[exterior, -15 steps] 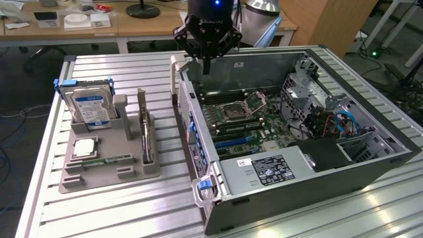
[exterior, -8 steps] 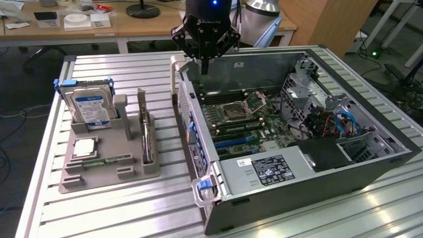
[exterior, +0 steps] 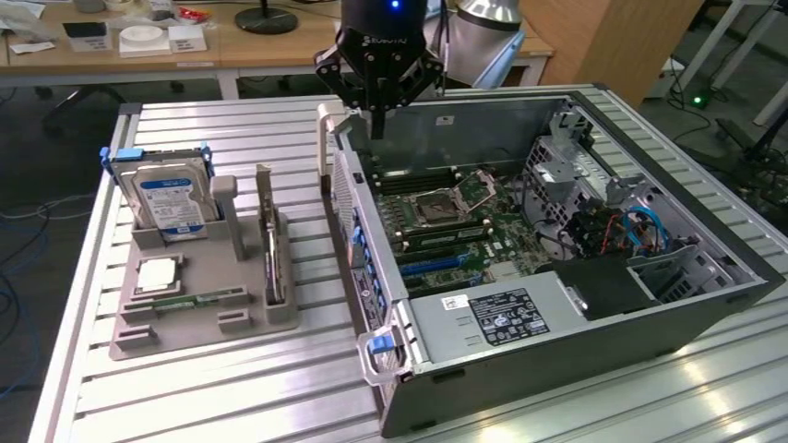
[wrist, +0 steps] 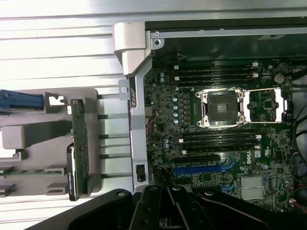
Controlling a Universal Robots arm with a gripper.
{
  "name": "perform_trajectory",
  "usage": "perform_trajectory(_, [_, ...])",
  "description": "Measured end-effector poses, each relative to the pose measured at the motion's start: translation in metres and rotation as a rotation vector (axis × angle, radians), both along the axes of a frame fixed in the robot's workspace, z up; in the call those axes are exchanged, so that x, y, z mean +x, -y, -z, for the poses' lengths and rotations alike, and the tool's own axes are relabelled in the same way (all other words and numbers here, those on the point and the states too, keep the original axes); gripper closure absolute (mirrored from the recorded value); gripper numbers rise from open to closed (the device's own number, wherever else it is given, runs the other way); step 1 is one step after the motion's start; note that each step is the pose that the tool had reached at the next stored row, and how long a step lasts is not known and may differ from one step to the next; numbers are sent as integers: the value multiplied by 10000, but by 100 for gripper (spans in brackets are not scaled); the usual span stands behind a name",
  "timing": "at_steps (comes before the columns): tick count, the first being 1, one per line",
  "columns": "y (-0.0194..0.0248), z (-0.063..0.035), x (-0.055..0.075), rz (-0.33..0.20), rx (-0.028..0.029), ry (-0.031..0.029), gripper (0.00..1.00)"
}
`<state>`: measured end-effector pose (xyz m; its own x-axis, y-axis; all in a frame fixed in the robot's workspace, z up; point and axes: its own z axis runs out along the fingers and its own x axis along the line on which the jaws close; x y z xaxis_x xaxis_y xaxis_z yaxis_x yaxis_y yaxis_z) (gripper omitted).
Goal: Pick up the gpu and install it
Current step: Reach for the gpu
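Gpu [exterior: 272,266] on edge in holder [exterior: 185,330] beside case [exterior: 555,378] — presumably for easy pinching; gripper [exterior: 376,132] above case wall, jaws clenched, empty.

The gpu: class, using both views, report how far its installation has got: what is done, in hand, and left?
Done: nothing visible; the gpu stands on edge in the gray holder beside the open case. In hand: nothing; the end effector hangs shut and empty above the case's far edge. Left: the whole pick and install; the motherboard's blue slot is bare.
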<state>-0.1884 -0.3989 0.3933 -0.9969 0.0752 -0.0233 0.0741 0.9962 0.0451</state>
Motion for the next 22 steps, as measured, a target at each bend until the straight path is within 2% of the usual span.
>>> perform_trajectory(22, [0, 0, -142, 0, 0, 0, 89])
